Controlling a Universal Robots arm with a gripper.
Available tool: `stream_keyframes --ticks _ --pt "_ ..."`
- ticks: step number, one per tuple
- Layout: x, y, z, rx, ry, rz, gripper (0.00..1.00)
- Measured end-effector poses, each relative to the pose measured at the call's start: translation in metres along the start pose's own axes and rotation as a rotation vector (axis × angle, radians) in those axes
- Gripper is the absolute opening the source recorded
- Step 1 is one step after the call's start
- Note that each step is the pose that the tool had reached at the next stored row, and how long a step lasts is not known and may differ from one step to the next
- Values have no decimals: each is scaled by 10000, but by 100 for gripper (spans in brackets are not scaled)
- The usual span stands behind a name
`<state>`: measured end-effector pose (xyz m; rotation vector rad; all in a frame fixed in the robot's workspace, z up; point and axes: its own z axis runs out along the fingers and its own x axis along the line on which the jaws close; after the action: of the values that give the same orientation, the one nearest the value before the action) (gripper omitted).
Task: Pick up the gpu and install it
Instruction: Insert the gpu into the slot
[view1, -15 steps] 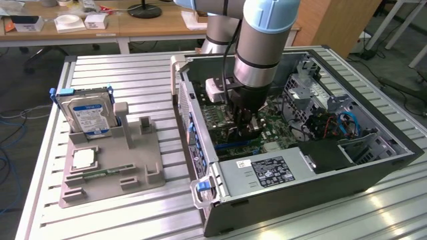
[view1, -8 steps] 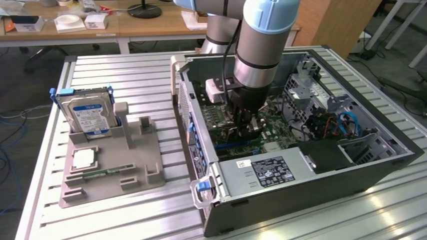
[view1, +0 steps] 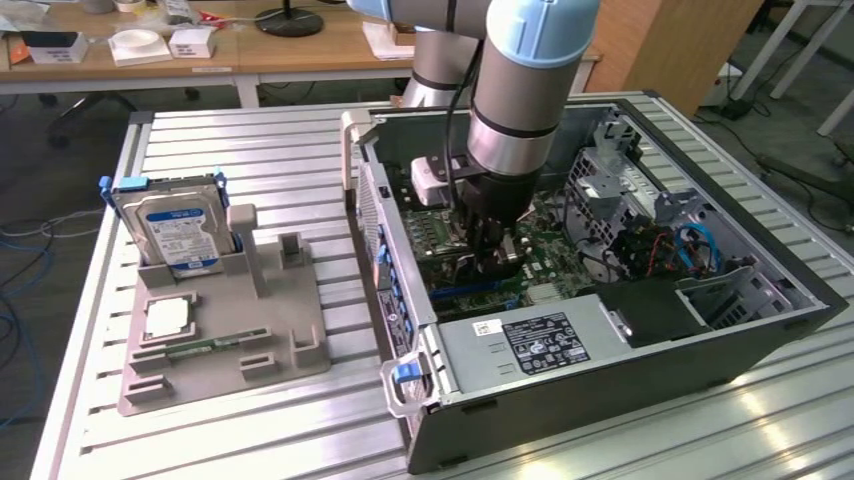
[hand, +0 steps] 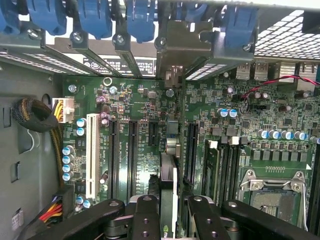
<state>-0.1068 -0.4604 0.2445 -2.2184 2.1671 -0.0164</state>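
Seen edge-on, the gpu (hand: 169, 172) is a thin green card standing upright between the black fingers (hand: 146, 216) of my gripper (hand: 172, 207), which is shut on it. Its silver end bracket (hand: 172, 47) reaches the row of rear slot openings under the blue latches (hand: 140, 20). The card hangs over the green motherboard (hand: 135, 100), between a short black slot (hand: 152, 132) and a long black slot (hand: 190, 150); whatever lies directly beneath it is hidden. In the exterior view my gripper (view1: 487, 262) is low inside the open computer case (view1: 747, 330), and I cannot make out the card there.
A white slot (hand: 91, 155) and a CPU socket (hand: 270, 192) sit on the board, and cable bundles (hand: 37, 117) run along the case wall. Outside the case, a grey fixture (view1: 287, 340) holds a silver hard drive (view1: 174, 228) and a small memory stick (view1: 200, 347). The power supply (view1: 534, 345) fills the near corner.
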Motion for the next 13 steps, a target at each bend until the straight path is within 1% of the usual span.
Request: stream_keyframes --ticks 13 --pt "8 1 -3 -1 5 30 27"
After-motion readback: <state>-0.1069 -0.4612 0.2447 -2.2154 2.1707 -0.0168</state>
